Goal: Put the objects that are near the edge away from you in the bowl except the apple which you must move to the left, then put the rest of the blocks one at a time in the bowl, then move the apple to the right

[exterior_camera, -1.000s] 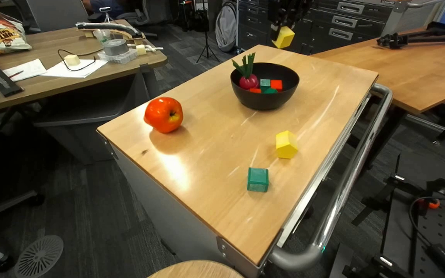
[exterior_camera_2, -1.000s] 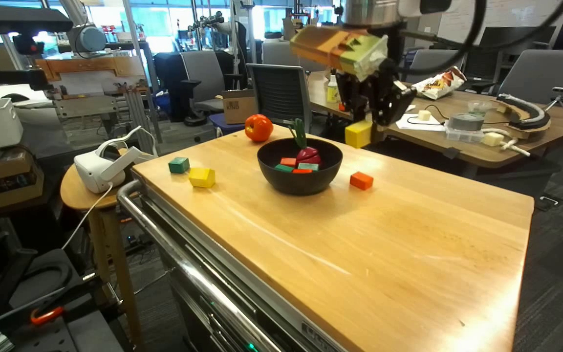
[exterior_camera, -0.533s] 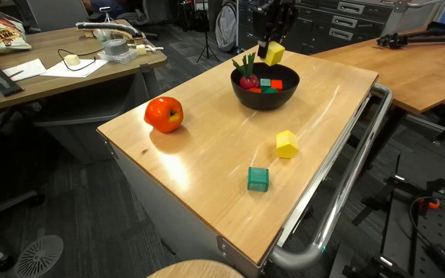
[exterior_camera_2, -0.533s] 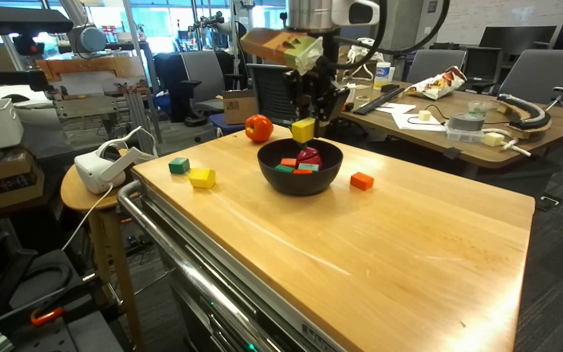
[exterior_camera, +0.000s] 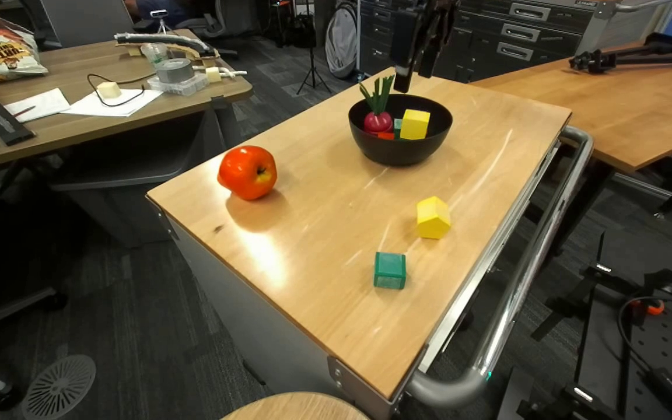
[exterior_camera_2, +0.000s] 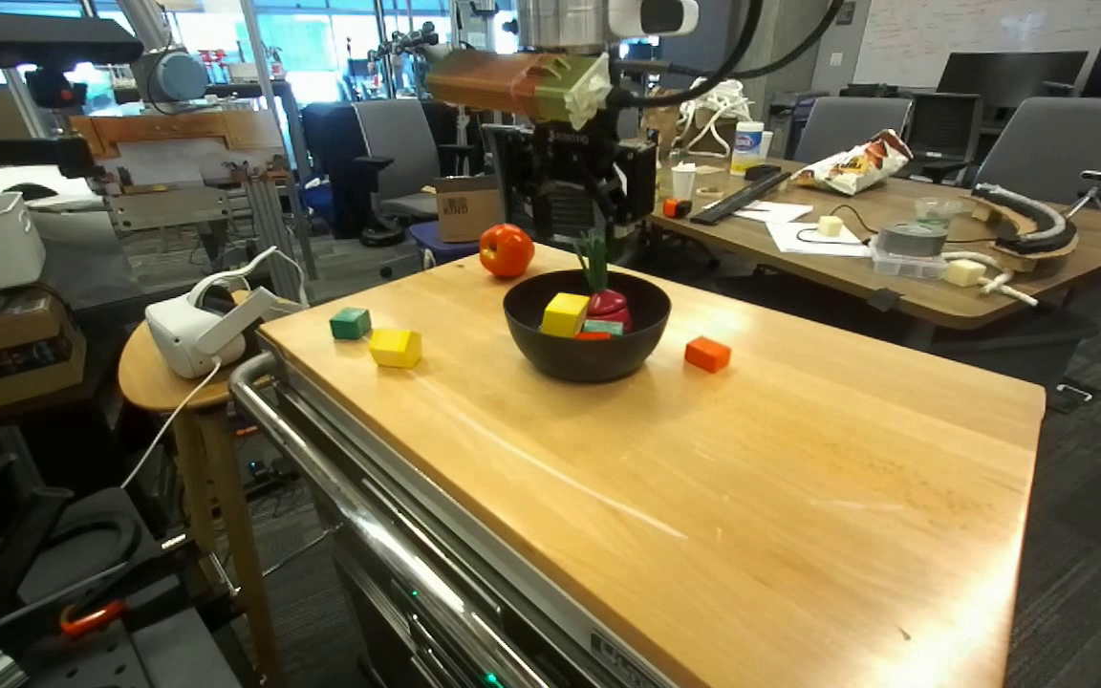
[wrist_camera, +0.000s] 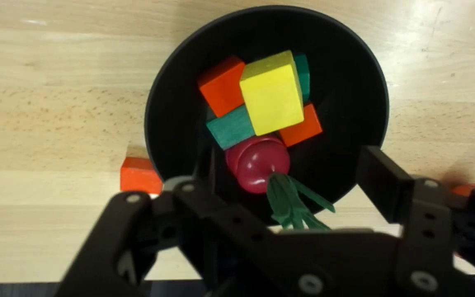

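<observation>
Yellow cube point(wrist_camera: 273, 101): gripped half a second earlier, then lay in the black bowl point(exterior_camera: 400, 153) among other blocks point(wrist_camera: 223, 88).
Pincer point(wrist_camera: 290, 171): had released, stood spread above the bowl.
Stalked red toy point(wrist_camera: 262, 165): sat in the bowl too.
Apple point(exterior_camera: 248, 172): stayed put on the table point(exterior_camera: 324, 245).

black jointed tool point(exterior_camera: 415, 83): upper part cut off by top edge in an exterior view; blurred and cut off by lower edge in wrist view.
small red-orange block point(exterior_camera_2: 708, 354): hidden behind glossy round black bowl point(exterior_camera: 400, 153) in an exterior view.
dark green block point(wrist_camera: 302, 78): mostly covered by yellow cube point(wrist_camera: 272, 99), wrist view.
round red-orange apple point(exterior_camera: 248, 173): nearly all behind tool, wrist view.
round pale wooden stool point(exterior_camera: 298, 408): cut off by lower edge.
white wall board point(exterior_camera_2: 1000, 29): writing too small to read.
</observation>
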Controlling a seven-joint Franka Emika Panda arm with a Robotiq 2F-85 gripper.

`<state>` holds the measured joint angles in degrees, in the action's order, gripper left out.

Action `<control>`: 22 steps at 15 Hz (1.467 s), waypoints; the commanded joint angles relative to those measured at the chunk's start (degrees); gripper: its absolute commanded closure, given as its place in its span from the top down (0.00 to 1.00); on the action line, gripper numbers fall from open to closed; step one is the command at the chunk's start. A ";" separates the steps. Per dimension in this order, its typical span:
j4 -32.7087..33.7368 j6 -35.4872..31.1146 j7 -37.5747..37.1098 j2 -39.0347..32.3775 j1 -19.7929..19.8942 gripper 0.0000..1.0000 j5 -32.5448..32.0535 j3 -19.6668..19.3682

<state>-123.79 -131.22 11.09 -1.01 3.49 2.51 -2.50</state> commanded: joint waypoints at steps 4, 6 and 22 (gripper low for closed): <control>-4.83 -0.21 5.72 8.16 -0.12 1.00 -3.59 -1.32; -6.99 -0.27 7.90 10.02 -0.25 1.00 -3.58 -1.79; -25.66 -6.72 8.12 15.28 -12.50 1.00 5.84 6.79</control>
<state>-146.00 -134.19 20.96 12.71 -7.57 8.71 2.79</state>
